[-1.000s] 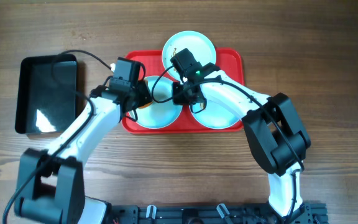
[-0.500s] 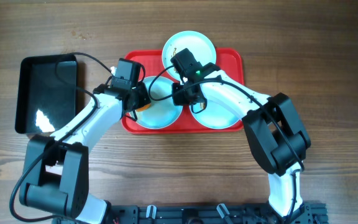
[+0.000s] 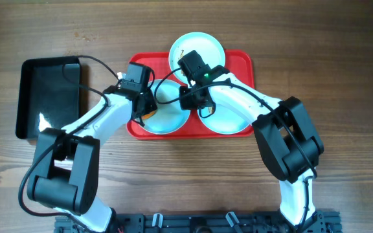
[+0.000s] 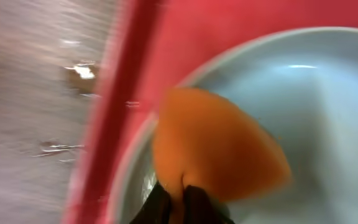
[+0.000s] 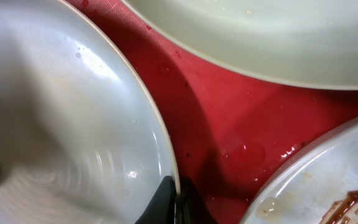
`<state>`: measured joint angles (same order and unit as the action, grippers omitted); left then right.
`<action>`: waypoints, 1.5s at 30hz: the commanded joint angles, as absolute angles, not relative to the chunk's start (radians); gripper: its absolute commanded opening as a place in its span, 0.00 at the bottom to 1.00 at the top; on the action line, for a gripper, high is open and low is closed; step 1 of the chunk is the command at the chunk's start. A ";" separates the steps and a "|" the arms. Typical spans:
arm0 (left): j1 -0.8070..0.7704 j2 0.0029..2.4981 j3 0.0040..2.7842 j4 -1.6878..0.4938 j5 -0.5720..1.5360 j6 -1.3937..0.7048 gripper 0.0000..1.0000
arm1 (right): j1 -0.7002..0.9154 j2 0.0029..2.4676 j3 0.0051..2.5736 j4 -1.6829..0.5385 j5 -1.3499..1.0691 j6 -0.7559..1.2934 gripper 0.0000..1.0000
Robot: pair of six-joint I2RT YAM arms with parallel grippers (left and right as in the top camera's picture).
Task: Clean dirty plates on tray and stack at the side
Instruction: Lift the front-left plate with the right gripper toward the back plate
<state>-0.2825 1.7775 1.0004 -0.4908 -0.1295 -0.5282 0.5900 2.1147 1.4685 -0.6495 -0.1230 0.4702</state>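
**Operator:** Where do my grippers sit?

**Spotter:** Your left gripper [image 4: 178,204] is clamped tight on an orange sponge [image 4: 216,155]. The sponge lies on the inner slope of the near-left plate [image 3: 167,120], right at that plate's left rim. Your wrist picture there is blurred, so I can't say how hard it presses. Your right gripper [image 5: 174,200] is pinched closed on the same plate's opposite rim, with one finger inside the lip and one outside.

**Operator:** How tight is it around them?

**Spotter:** Tight. The tray [image 3: 241,61] has its low left rim just beside your sponge, with only a thin red strip between rim and plate. On your right side, a narrow wedge of wet red tray floor separates the pinched rim from two other plates. One of them shows a brown smear [image 5: 353,199] at its edge.

**Operator:** And the plates overall?

**Spotter:** All three are on the tray. The near-left plate and the near-right plate [image 3: 228,120] lie side by side and fill the near half. The far plate [image 3: 199,44] hangs over the tray's far rim.

**Operator:** Room outside the tray?

**Spotter:** The black bin [image 3: 50,97] sits well to your left, apart from the tray, with your left arm's cable running above it. The table [image 3: 329,52] shows bare wood to your right of the tray and beyond its far edge.
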 commanded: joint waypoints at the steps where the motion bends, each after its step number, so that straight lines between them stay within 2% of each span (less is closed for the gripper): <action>1: -0.266 1.827 0.976 -0.563 -0.407 -0.565 0.04 | 0.585 2.121 1.464 -0.663 -0.081 0.448 0.04; 7: -0.272 1.776 1.002 -0.601 -0.383 -0.596 0.04 | 0.585 2.121 1.464 -0.662 -0.071 0.454 0.04; 20: -0.284 1.272 1.031 -0.666 -0.302 -0.624 0.04 | 0.585 2.081 1.492 -0.672 -0.052 0.482 0.04; 27: -0.284 1.176 1.031 -0.765 -0.234 -0.716 0.04 | 0.585 1.958 1.507 -0.683 -0.039 0.471 0.04; 35: -0.284 1.180 1.031 -0.825 -0.218 -0.716 0.04 | 0.585 1.774 1.507 -0.770 0.316 0.346 0.04; 40: -0.283 1.180 1.031 -0.825 -0.217 -0.716 0.04 | 0.596 1.746 1.507 -0.833 0.518 0.216 0.04; 45: -0.283 1.180 1.031 -0.828 -0.218 -0.720 0.04 | 0.661 1.747 1.506 -0.845 0.751 0.171 0.04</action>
<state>-0.2886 1.1809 1.0191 -0.8242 -0.2256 -0.6987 0.6079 1.7615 1.4891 -0.8505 0.4927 0.2459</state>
